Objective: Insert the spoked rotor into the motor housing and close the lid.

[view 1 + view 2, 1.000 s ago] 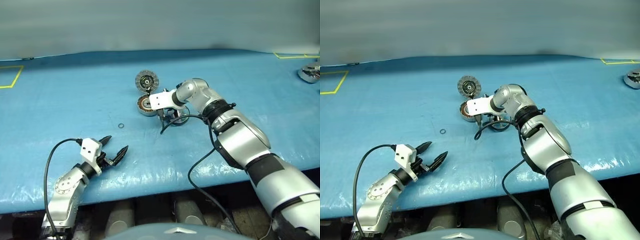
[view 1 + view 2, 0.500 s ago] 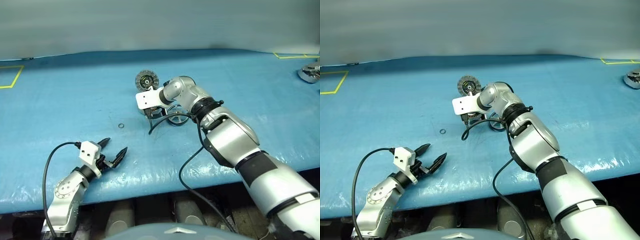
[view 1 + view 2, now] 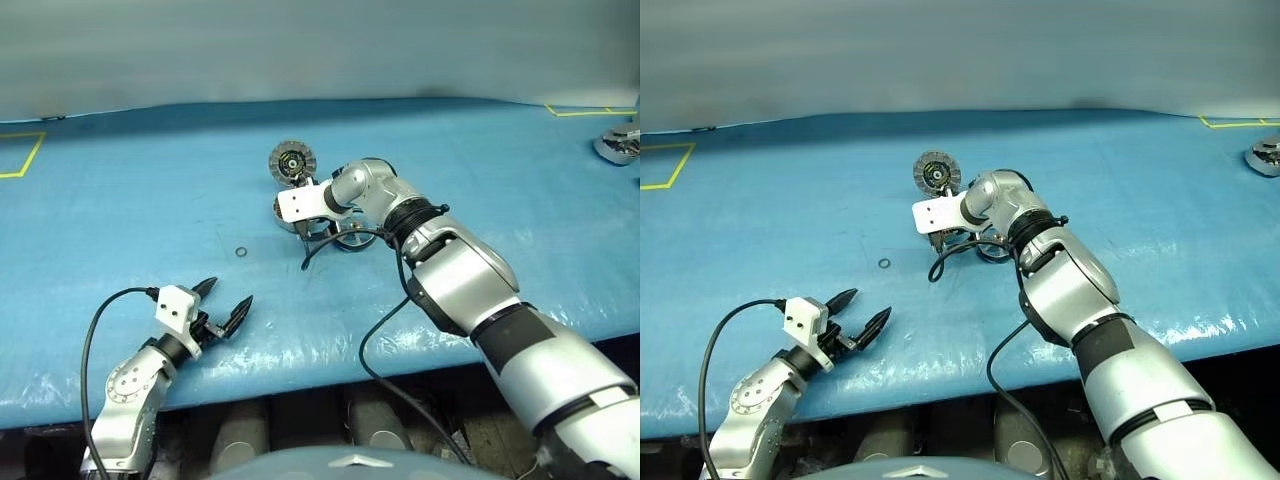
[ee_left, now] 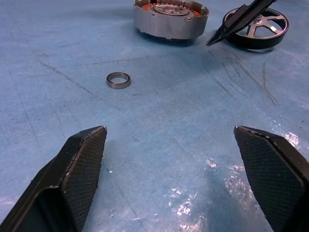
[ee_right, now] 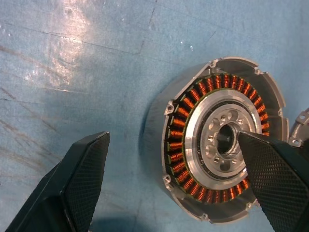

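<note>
— Where does the left arm sit?
— It rests low and near the robot, forearm angled up toward the table edge. The left gripper (image 3: 222, 309) points forward and slightly to the right, roughly level, with its two black fingers (image 4: 79, 166) spread wide and nothing between them.

— And the right arm?
— It reaches far forward across the middle, elbow bent, silver forearm running diagonally, a black cable looping beneath the wrist. The right gripper (image 5: 174, 169) tilts steeply downward and to the left.

— Its jaws?
— Parted wide, empty; in the right wrist view one finger (image 5: 77, 179) stands well apart from the other.
</note>
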You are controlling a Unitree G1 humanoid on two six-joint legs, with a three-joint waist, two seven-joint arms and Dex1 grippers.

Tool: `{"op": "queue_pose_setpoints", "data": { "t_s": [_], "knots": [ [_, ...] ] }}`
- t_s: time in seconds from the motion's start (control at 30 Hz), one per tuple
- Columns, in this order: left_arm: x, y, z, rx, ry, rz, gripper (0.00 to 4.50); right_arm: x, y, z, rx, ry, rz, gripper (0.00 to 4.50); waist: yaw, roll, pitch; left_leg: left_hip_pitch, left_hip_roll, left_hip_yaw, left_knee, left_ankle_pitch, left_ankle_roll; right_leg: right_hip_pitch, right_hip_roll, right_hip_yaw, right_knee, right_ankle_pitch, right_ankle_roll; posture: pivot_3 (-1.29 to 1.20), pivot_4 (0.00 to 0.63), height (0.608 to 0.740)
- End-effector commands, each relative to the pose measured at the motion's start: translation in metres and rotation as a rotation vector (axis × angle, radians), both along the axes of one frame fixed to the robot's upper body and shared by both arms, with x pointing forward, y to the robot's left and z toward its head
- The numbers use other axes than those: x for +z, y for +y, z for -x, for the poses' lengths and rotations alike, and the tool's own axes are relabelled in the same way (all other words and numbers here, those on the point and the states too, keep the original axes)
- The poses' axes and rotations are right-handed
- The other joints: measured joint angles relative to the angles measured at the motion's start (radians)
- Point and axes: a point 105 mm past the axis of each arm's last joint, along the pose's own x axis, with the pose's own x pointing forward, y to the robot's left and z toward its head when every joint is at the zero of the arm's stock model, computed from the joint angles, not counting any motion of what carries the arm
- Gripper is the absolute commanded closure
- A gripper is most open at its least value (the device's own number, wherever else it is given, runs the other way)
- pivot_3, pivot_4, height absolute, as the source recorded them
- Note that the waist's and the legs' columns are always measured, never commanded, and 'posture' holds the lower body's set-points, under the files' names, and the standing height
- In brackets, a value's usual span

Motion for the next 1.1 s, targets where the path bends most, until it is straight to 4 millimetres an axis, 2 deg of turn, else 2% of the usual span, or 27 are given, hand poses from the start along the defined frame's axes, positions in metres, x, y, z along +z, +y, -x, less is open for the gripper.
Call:
{"op": "queue_pose_setpoints", "data": {
  "t_s": [0.03,0.3,0.4,0.53,0.57,0.67,0.8,0.93,1.1],
  "knots": [
    [0.014,0.003,-0.001,0.012,-0.063,-0.013,0.00,0.001,0.003,0.000,-0.006,0.001,-0.020,0.05,-0.001,0.000,0.000,0.000,0.000,0.000,0.000,0.000,0.000,0.000,0.000,0.000,0.000,0.000,0.000,0.00,0.150,0.740],
    [0.012,0.008,0.005,0.040,-0.057,-0.025,0.00,-0.015,0.001,0.005,-0.037,0.062,-0.025,0.05,-0.002,0.000,0.000,0.002,0.000,0.000,0.000,0.000,0.000,0.001,0.000,0.000,0.001,0.000,0.000,0.00,0.150,0.740],
    [0.015,0.014,0.004,0.064,-0.063,-0.036,0.00,-0.019,0.002,0.010,-0.045,0.123,-0.039,0.67,-0.003,0.000,0.000,0.004,0.000,0.000,0.000,0.000,0.000,0.002,0.000,0.000,0.002,-0.001,-0.001,0.00,0.150,0.740],
    [0.018,0.021,0.003,0.078,-0.069,-0.053,0.00,-0.020,0.000,0.009,-0.068,0.123,-0.049,1.94,-0.005,0.000,-0.001,0.005,0.001,0.000,0.000,0.000,0.000,0.002,0.001,0.000,0.006,-0.002,-0.003,0.00,0.150,0.740],
    [0.018,0.022,0.003,0.082,-0.070,-0.057,0.00,-0.021,-0.001,0.010,-0.074,0.140,-0.053,1.94,-0.005,0.000,-0.001,0.005,0.001,0.000,0.001,0.000,0.000,0.002,0.001,0.000,0.006,-0.003,-0.005,0.00,0.150,0.740],
    [0.021,0.025,0.002,0.084,-0.073,-0.060,0.00,-0.024,-0.006,0.010,-0.090,0.167,-0.059,2.37,-0.004,-0.001,-0.001,0.005,0.001,-0.001,0.001,0.000,0.000,0.002,0.001,0.000,0.008,-0.003,-0.005,0.00,0.150,0.740],
    [0.024,0.025,-0.002,0.077,-0.082,-0.068,0.00,-0.018,-0.005,0.008,-0.093,0.151,-0.106,2.37,-0.004,-0.001,-0.001,0.006,0.001,-0.001,0.002,0.000,0.000,0.002,0.001,0.000,0.011,-0.004,-0.005,0.00,0.150,0.740],
    [0.025,0.024,-0.004,0.059,-0.083,-0.065,0.00,-0.012,0.001,0.013,-0.062,0.204,-0.208,2.37,-0.005,-0.001,-0.001,0.006,0.001,-0.002,0.003,0.000,0.000,0.002,0.002,0.000,0.013,-0.004,-0.005,0.00,0.150,0.740],
    [0.025,0.030,-0.005,0.047,-0.066,-0.093,0.00,-0.026,0.004,0.034,0.021,0.267,-0.298,2.37,-0.007,-0.002,-0.003,0.007,0.002,-0.002,0.003,0.000,0.000,0.001,0.004,0.000,0.013,-0.004,-0.005,0.00,0.150,0.740]
  ]
}}
